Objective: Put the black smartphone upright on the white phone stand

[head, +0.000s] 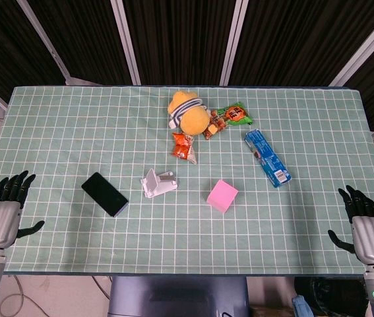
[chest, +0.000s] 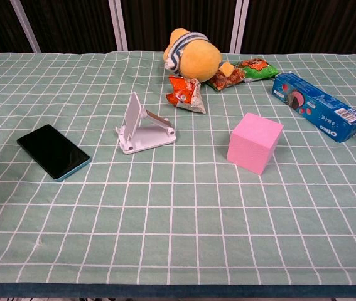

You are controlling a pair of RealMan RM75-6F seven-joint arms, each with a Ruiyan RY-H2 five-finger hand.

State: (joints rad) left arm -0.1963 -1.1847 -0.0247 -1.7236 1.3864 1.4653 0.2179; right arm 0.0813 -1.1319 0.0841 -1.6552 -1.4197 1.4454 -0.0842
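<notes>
Your black smartphone point(head: 105, 193) lies flat on the worktop point(head: 61, 125), just left of the white phone stand point(head: 157, 183). Your left hand point(head: 5, 211) and right hand point(head: 366, 228) hover at the worktop's near corners, fingers apart, holding nothing.

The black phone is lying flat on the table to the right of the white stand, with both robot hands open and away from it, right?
Not quite. The black phone lies flat to the left of the white stand, not the right, as the head view shows. The rest holds: the left hand and right hand are open at the table's near corners, touching nothing.
</notes>
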